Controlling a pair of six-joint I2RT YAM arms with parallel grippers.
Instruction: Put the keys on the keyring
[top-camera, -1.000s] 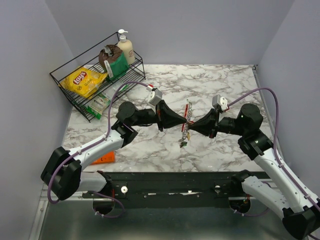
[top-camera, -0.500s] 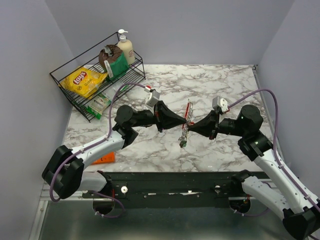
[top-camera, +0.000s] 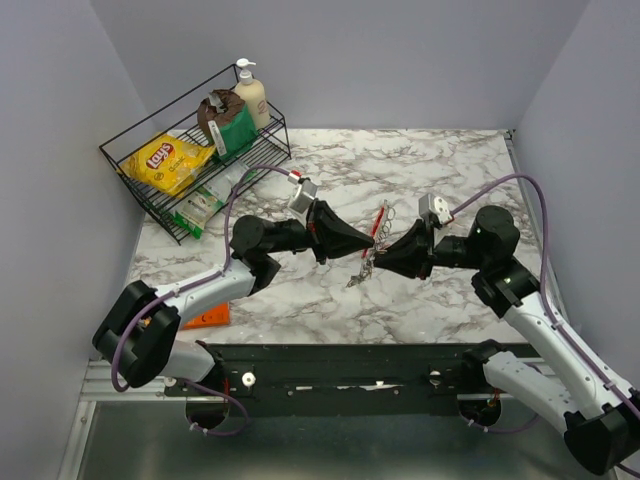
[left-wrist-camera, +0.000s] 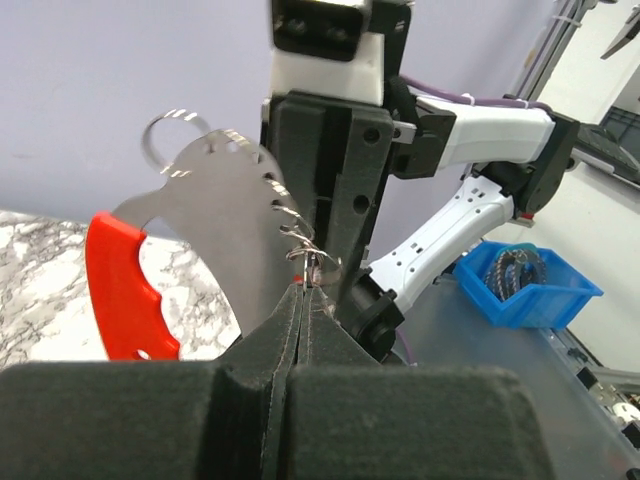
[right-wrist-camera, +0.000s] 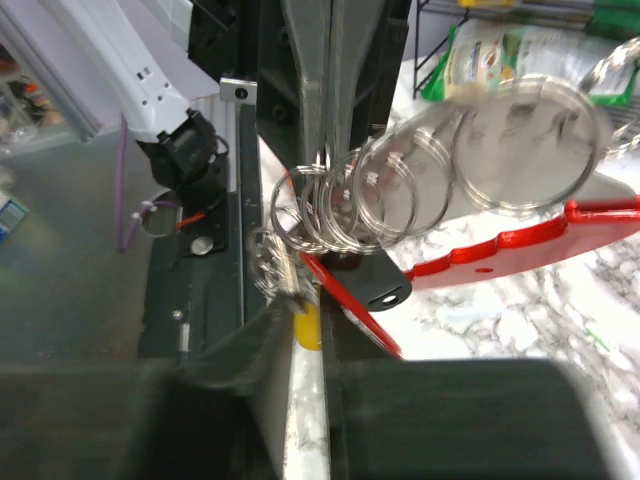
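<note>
The keyring hangs in the air over the marble table between both arms; its red curved part (top-camera: 381, 220) leans to the right. In the left wrist view its silvery toothed plate (left-wrist-camera: 215, 195) and red part (left-wrist-camera: 120, 285) stand left of my jaws. My left gripper (top-camera: 365, 250) (left-wrist-camera: 305, 285) is shut on a thin wire ring of the keyring. The right gripper (top-camera: 383, 256) (right-wrist-camera: 305, 312) faces it with a narrow gap between its jaws. A yellow key head (right-wrist-camera: 308, 325) shows in that gap. Several split rings (right-wrist-camera: 400, 190) and small keys (top-camera: 357, 276) dangle there.
A black wire rack (top-camera: 150, 200) at the back left holds a yellow chips bag (top-camera: 170, 160), a brown and green bag (top-camera: 225, 120) and a pump bottle (top-camera: 250, 92). A flat orange packet (top-camera: 210, 317) lies by the left arm. A blue bin (left-wrist-camera: 525, 280) sits off the table.
The keyring has tipped from upright to leaning right, and the hanging keys have swung down and left. Both grippers have shifted slightly, the right one lower and to the left.
</note>
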